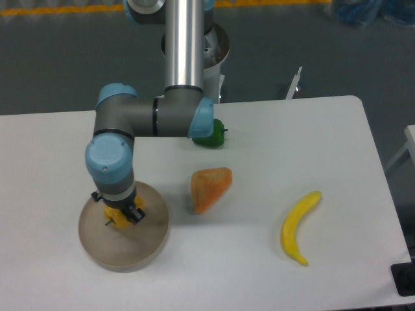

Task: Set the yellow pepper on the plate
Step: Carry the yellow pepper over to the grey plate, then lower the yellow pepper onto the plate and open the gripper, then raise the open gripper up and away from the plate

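1. Plate point(150, 241) sat at front left of table point(272, 129), w/ gripper point(122, 216) directly over its middle, pointing straight down. Prob. so the load would land well inside the rim, not near an edge.
2. Pepper point(118, 219) was yellow, only partly visible under the gripper, pinched between the fingers, i.e. the tool was closed on it. Couldn't tell whether pepper already touched the plate or hung just above; wrist hid the gap.
3. Judged stage: at placement, release not yet done. Opening the fingers was the likely next need; lobed shape might roll a bit, but the wide plate left room.
4. Orange wedge-shaped item point(210, 188) lay mid-table, just right of plate, apart from it.
5. Green pepper point(212, 135) sat further back, partly behind the arm's elbow.
6. Banana point(298, 227) lay toward right, well apart from everything else. None of these three blocked the drop.
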### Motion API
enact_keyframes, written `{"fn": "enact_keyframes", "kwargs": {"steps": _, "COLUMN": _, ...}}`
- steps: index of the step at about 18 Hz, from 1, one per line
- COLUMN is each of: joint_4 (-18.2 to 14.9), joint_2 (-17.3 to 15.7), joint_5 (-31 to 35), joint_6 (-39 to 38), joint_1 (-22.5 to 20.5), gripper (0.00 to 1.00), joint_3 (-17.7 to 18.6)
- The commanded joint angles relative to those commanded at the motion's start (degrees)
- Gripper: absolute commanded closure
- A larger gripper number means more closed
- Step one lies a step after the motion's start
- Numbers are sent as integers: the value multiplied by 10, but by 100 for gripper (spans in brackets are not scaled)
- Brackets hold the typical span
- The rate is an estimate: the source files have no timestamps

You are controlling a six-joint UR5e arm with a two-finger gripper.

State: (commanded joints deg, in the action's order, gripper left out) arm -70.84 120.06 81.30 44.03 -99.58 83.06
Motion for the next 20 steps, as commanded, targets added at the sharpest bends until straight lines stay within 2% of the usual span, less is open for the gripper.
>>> {"fn": "enact_keyframes", "kwargs": {"steps": 1, "joint_4": 1, "joint_2": 3, "joint_5": 1, "joint_6": 0, "joint_1": 0, "gripper": 35, "joint_3": 0}}
{"fn": "enact_keyframes", "kwargs": {"steps": 3, "joint_4": 7, "joint_2": 4, "joint_5": 2, "joint_6": 0, "joint_1": -1, "gripper": 0, "joint_3": -3}}
{"fn": "enact_keyframes", "kwargs": {"steps": 4, "joint_4": 18, "joint_2": 1, "joint_5": 3, "joint_6": -1, "joint_1": -1, "gripper": 0, "joint_3": -3}}
{"fn": "enact_keyframes", "kwargs": {"steps": 10, "joint_4": 22, "joint_2": -17, "joint_5": 13, "joint_6": 3, "joint_1": -16, "gripper": 0, "joint_3": -15}}
{"fn": "enact_keyframes", "kwargs": {"steps": 14, "joint_4": 25, "joint_2": -60, "joint_5": 97, "joint_6": 23, "joint_1": -87, "gripper": 0, "joint_3": -10}}
{"fn": "enact_keyframes", "kwargs": {"steps": 18, "joint_4": 25, "joint_2": -61, "joint_5": 104, "joint_6": 81, "joint_1": -159, "gripper": 0, "joint_3": -16}}
{"fn": "enact_keyframes", "kwargs": {"steps": 20, "joint_4": 25, "joint_2": -62, "joint_5": 103, "joint_6": 152, "joint_1": -198, "gripper": 0, "joint_3": -17}}
